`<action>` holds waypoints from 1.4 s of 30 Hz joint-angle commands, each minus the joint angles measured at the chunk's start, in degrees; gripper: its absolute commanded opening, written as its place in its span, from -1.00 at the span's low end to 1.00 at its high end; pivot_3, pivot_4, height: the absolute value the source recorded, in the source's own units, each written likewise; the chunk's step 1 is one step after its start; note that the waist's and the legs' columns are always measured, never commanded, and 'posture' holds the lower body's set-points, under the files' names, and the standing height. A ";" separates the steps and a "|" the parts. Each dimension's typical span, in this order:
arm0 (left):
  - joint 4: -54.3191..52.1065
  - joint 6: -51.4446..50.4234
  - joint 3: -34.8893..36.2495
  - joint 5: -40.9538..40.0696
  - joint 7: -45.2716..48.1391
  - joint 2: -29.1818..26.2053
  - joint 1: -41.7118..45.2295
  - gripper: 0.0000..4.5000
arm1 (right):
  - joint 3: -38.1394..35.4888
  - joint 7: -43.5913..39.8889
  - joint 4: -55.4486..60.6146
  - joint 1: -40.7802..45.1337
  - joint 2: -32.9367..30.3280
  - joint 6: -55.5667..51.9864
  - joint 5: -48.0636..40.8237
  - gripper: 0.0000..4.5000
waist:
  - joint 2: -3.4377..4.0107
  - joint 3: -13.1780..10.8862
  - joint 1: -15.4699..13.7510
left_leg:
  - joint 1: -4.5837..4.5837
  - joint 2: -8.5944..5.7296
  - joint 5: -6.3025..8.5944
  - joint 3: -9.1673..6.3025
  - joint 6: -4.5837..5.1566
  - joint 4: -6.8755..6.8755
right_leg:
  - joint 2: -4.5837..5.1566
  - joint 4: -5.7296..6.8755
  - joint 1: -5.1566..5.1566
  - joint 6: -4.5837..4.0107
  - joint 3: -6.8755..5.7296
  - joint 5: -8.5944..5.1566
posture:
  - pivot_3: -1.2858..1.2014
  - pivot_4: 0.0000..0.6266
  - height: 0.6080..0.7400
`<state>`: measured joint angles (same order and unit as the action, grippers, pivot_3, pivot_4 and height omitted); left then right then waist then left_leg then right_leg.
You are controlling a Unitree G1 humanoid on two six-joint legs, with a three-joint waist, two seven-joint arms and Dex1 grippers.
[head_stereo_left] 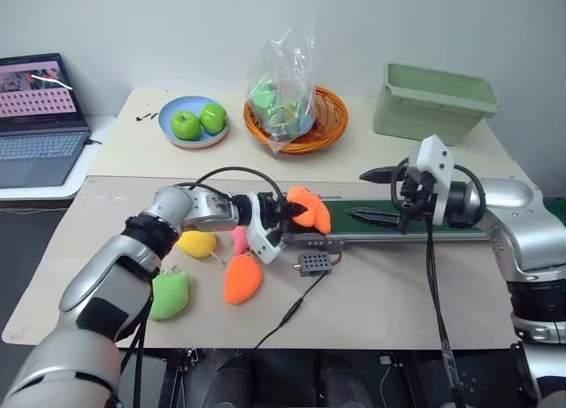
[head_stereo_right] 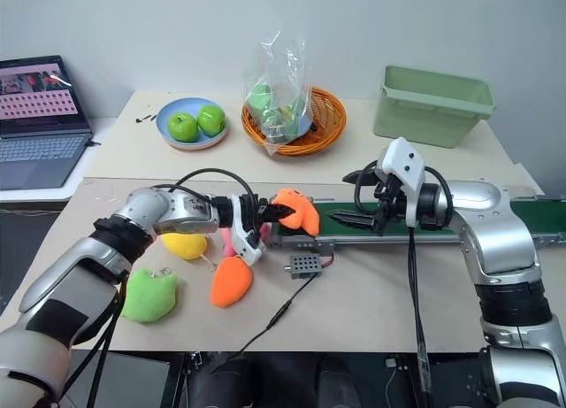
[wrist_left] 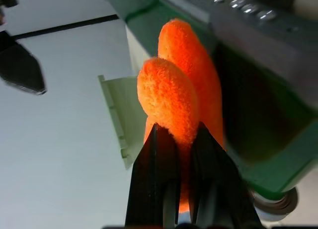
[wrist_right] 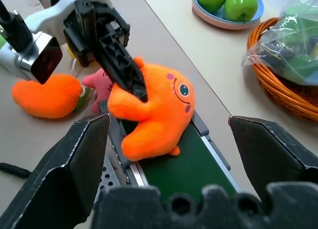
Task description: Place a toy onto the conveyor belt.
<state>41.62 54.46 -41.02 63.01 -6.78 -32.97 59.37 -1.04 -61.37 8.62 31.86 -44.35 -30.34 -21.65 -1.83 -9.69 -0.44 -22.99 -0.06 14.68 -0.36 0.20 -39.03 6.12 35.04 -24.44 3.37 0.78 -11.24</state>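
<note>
Pinching the orange toy (head_stereo_left: 309, 210) between its two black fingers (wrist_left: 156, 182), the left claw (head_stereo_left: 287, 212) is clamped on the plush and holds it at the left end of the conveyor belt (head_stereo_left: 424, 224), with the toy's lower edge over the dark green surface by the roller; whether it rests on the belt or hangs just above it cannot be told. The right wrist view shows the toy's face turned up, with a round eye and a small smile. The right claw (head_stereo_left: 376, 196) hovers over the belt to the right of the toy, its fingers spread wide apart and holding nothing. On the desk (head_stereo_left: 398, 293), near and left of the belt's end, lie an orange carrot-shaped plush (head_stereo_left: 241, 279), a yellow plush (head_stereo_left: 196, 243), a pink plush (head_stereo_left: 239, 241) and a green plush (head_stereo_left: 170, 295). A small grey box (head_stereo_left: 315, 264) sits just near the belt frame, a black cable running from it toward the near edge. At the far side stand a blue plate (head_stereo_left: 168, 135) with two green apples (head_stereo_left: 198, 121), a wicker basket (head_stereo_left: 329, 125) holding a clear bag, and a pale green bin (head_stereo_left: 432, 102). A laptop (head_stereo_left: 37, 120) is open at the far left.
</note>
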 commanded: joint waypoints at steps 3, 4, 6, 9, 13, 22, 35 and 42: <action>4.71 1.83 -0.92 -0.78 1.07 -0.77 1.82 -1.00 | -1.86 0.78 2.01 0.19 -0.86 -0.60 -1.49 1.00 | 0.00 0.00 -0.04 | -0.01 0.00 0.00 0.00 0.00 -0.02 | 0.00 0.00 0.01 0.01 0.00 0.00 | 0.03 -0.52 1.00; 5.29 1.97 -0.85 -1.17 1.68 -1.09 1.73 -0.72 | -1.71 0.64 2.01 0.25 -0.89 -0.78 -1.63 1.00 | 0.00 0.00 0.00 | 0.00 0.00 0.00 0.00 0.00 -0.02 | 0.00 0.01 0.01 0.01 0.00 0.00 | 0.03 -0.52 1.00; 6.87 2.25 -0.52 -2.59 4.10 -1.37 1.52 -0.52 | -1.45 0.49 1.78 0.58 -0.88 -0.86 -1.66 1.00 | 0.00 0.00 0.11 | 0.01 0.00 0.00 0.00 0.00 -0.02 | 0.00 0.01 0.01 0.01 0.00 0.00 | 0.03 -0.52 1.00; 7.48 2.69 0.04 -4.23 6.19 -1.71 1.31 -0.02 | -1.10 0.22 1.46 1.05 -0.92 -0.94 -1.84 1.00 | 0.00 0.00 0.11 | 0.01 0.00 0.00 0.00 0.00 -0.04 | 0.00 0.03 0.01 0.01 0.00 0.00 | 0.03 -0.52 1.00; 6.38 3.49 2.56 -10.65 10.99 -2.07 0.17 0.62 | -0.48 -0.03 0.70 1.87 -0.92 -0.69 -1.81 1.00 | 0.00 0.00 0.43 | 0.06 0.00 0.00 0.00 0.00 -0.07 | 0.00 0.05 0.07 0.01 0.00 0.01 | 0.03 -0.52 1.00; -5.92 -23.43 18.28 -53.90 50.16 -2.70 -8.42 0.98 | 2.10 -2.12 -3.19 3.42 -4.04 2.50 2.71 1.00 | 0.02 0.00 1.33 | 0.00 0.03 0.00 -0.02 0.02 -0.14 | 0.00 0.14 -0.03 0.01 0.03 0.00 | 0.03 -0.52 1.00; -46.81 -83.33 36.74 -88.45 62.61 -8.32 -26.77 0.98 | 5.58 -6.38 -14.42 8.10 -4.29 10.49 8.33 1.00 | 0.07 0.02 1.84 | 0.10 0.03 0.05 -0.06 0.09 -0.26 | -0.01 0.18 0.08 0.08 0.10 -0.04 | 0.03 -0.52 1.00; -58.45 -93.44 43.65 -91.20 49.81 -4.39 -29.92 0.98 | 5.66 -8.02 -18.58 12.63 -0.80 12.14 7.44 1.00 | 0.04 -0.01 1.26 | 0.16 0.04 0.05 -0.11 0.09 -0.31 | -0.01 0.16 0.10 0.07 0.09 -0.04 | 0.03 -0.52 1.00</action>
<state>-14.21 -38.01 -1.07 -28.44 47.31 -37.62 28.50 5.77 -68.85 -9.83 43.46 -45.14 -19.57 -13.78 -1.79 -9.71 0.82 -22.81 -0.02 14.73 -0.47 0.29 -39.34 6.10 35.19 -24.33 3.44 0.87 -11.28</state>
